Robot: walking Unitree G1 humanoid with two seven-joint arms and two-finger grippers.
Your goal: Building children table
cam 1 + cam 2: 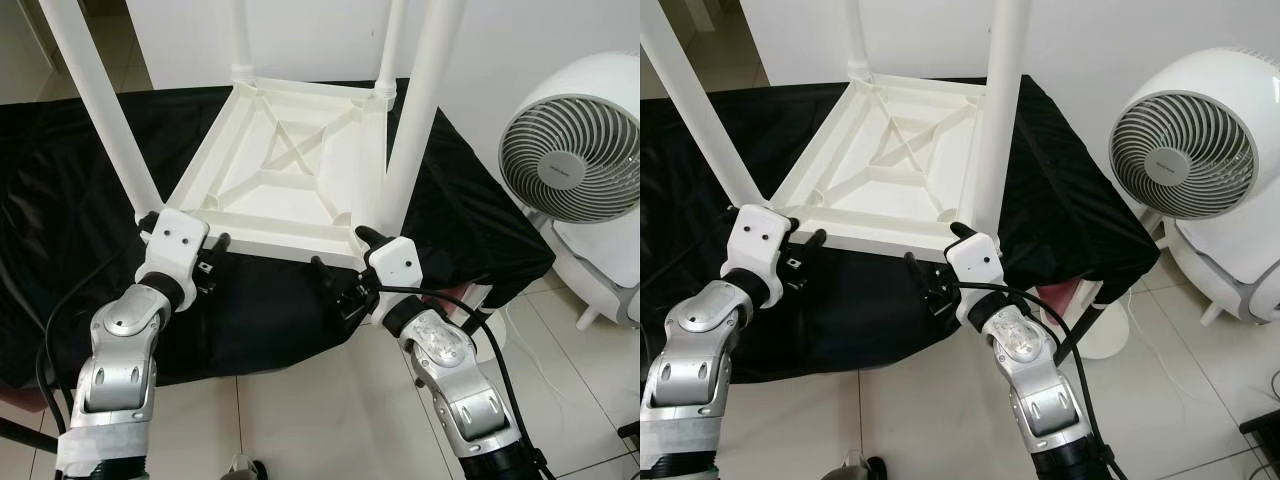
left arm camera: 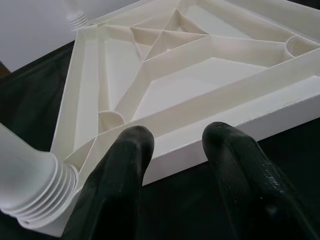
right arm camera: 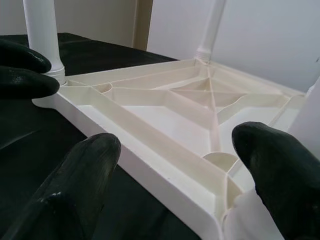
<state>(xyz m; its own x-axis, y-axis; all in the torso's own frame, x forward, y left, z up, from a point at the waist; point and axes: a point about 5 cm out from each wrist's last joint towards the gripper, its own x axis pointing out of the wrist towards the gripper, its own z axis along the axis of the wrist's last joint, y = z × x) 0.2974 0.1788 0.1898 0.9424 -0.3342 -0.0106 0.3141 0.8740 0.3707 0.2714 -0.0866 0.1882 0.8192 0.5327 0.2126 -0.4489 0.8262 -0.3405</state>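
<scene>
Nearby, a fan (image 1: 572, 140) stands beside the upturned table (image 1: 285, 170).

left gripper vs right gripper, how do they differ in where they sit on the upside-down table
The left gripper sits at the near left corner of the upturned white table, both fingers at the edge beside the leg. The right gripper sits at the near right corner, its open fingers straddling that corner at its leg. Both are open, resting over the black cloth.
</scene>
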